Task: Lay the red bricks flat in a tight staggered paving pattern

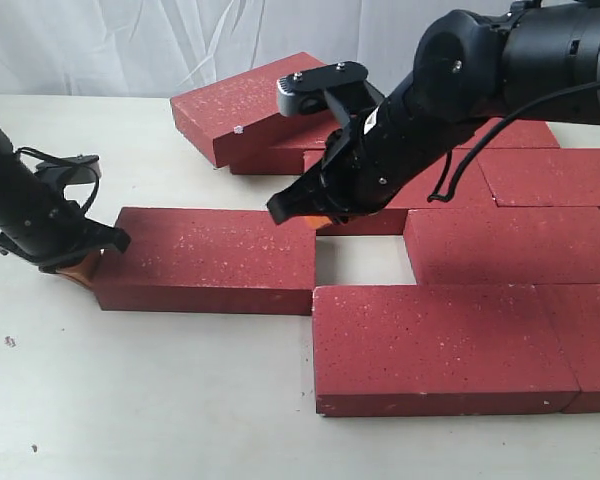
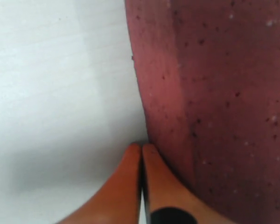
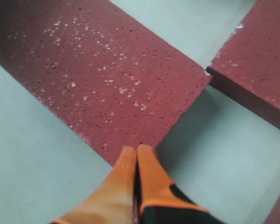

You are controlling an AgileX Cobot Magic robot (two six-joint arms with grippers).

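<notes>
One loose red brick [image 1: 210,260] lies flat on the table, left of the paved group, with a gap between its right end and the brick [image 1: 510,245] of the same row. My left gripper [image 1: 80,268] is shut and empty, its orange tips against the brick's left end; in the left wrist view the gripper [image 2: 141,148] touches the brick's side [image 2: 214,93]. My right gripper [image 1: 315,215] is shut and empty above the brick's far right corner. In the right wrist view it [image 3: 137,150] hovers above the corner of that brick [image 3: 98,74], with a neighbouring brick [image 3: 256,60] across the gap.
Several bricks lie flat and close together on the right, among them a near one [image 1: 440,345] and a far one [image 1: 550,175]. At the back a tilted brick [image 1: 245,105] with a small white chip [image 1: 238,128] leans on others. Bare table [image 1: 130,400] lies in front.
</notes>
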